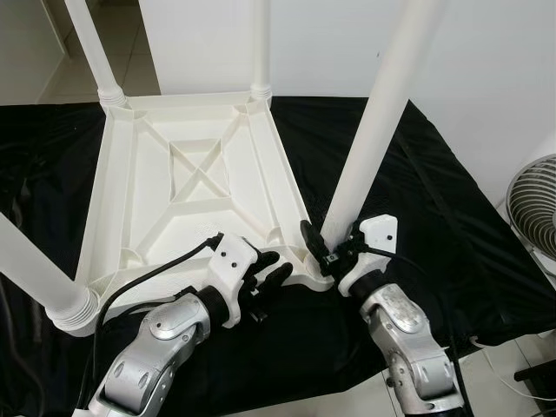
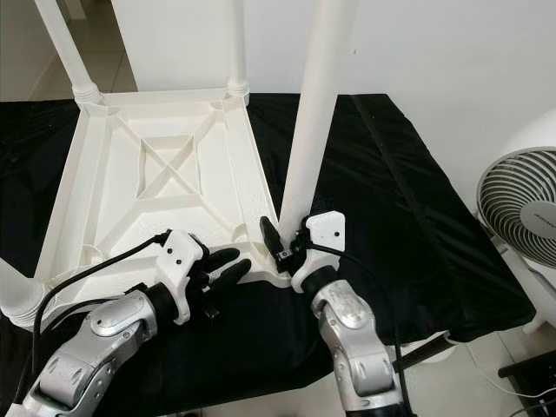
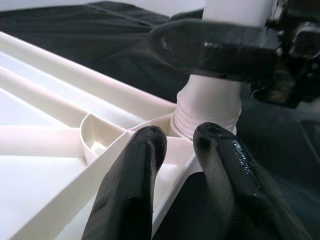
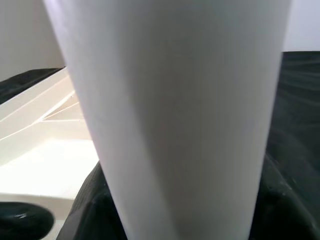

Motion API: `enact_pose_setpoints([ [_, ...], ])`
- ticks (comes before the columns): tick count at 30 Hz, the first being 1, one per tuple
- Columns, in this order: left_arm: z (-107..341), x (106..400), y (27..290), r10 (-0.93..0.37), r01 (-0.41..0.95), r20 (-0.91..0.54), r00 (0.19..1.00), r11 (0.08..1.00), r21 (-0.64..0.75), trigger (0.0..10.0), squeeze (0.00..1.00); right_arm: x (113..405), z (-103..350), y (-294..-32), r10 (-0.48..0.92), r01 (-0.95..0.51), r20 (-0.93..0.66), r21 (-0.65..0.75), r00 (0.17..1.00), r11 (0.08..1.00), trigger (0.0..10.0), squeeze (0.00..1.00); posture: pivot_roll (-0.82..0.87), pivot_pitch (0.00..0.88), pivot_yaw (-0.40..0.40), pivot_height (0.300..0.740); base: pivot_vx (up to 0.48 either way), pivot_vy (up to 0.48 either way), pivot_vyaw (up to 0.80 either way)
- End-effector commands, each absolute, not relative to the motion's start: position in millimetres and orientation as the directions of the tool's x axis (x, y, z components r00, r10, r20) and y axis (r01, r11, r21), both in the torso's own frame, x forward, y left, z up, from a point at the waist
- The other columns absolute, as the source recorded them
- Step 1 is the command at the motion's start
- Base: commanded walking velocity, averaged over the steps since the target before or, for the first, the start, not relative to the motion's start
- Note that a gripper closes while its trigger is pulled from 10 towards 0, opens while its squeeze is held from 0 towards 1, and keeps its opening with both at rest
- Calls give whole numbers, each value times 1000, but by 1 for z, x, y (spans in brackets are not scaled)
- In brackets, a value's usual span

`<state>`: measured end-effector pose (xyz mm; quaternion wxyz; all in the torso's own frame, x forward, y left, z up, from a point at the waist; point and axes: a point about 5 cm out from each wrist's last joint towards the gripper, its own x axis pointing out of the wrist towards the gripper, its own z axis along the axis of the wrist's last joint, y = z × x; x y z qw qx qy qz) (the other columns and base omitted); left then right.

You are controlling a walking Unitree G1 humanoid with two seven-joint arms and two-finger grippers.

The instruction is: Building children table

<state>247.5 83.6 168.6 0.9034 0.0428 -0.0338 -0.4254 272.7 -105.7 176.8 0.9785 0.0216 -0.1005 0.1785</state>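
Head views: white plastic table top point(image 1: 187, 187) lying upside down on black cloth point(image 1: 417, 208), ribbed underside up, legs standing in three corners. Fourth leg point(image 1: 373, 122) upright in the near right corner socket, clamped near its base by the right gripper point(image 1: 334, 248). Left gripper point(image 1: 269, 271) resting at the near edge of the top beside that corner, fingers apart, nothing held. White fan point(image 2: 521, 204) on the floor at right; no legible writing anywhere. Left wrist view: fingertips point(image 3: 145, 145) over the rim, threaded leg base point(image 3: 207, 107) seated in the socket. Right wrist view: leg point(image 4: 175, 110) close up, finger position cannot be made out.
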Motion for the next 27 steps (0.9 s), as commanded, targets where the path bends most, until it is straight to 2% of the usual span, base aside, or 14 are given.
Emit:
enact_pose_setpoints([
  [1,168,246,84,-774,768,41,632,633,100,10000,0,275,155,-113,271,-276,98,39,958,960,0,0,-30,142,-5,740,0,0,0],
  [7,170,240,85,-791,785,70,608,612,102,10000,0,277,147,-114,188,-191,63,45,980,981,0,0,-8,117,10,740,0,0,0],
  [8,171,235,85,-814,807,81,575,581,104,10000,0,279,142,-113,136,-138,47,37,990,990,0,0,1,106,15,740,0,0,0],
  [13,170,231,84,-843,838,63,534,537,95,10000,0,281,139,-113,100,-102,40,48,994,994,0,0,4,99,16,740,0,0,0],
  [14,169,227,82,-872,869,52,487,490,74,10000,0,283,137,-110,86,-88,50,38,995,995,1059,0,3,84,22,740,0,0,0],
  [15,169,226,81,-880,878,52,471,474,67,10000,0,283,138,-107,102,-105,59,41,993,994,10000,0,3,84,22,740,0,0,0],
  [19,169,226,80,-883,882,57,465,468,55,10000,0,281,145,-106,137,-147,99,100,986,984,10000,0,-1,76,24,740,0,0,0],
  [20,169,227,79,-884,883,60,464,467,53,10000,0,280,147,-109,138,-151,115,114,984,982,10000,408,-4,70,26,740,0,0,0],
  [21,169,227,79,-884,883,60,464,467,53,10000,0,280,147,-109,138,-151,115,114,984,982,10000,408,-4,70,26,740,0,0,0],
  [22,169,227,78,-886,885,60,459,462,51,10000,0,278,150,-115,152,-171,134,144,979,975,10000,1000,-7,66,28,740,0,0,0],
  [27,169,228,77,-893,893,67,445,448,44,10000,0,276,155,-130,212,-235,171,128,962,964,10000,1000,-19,64,30,740,0,0,0],
])
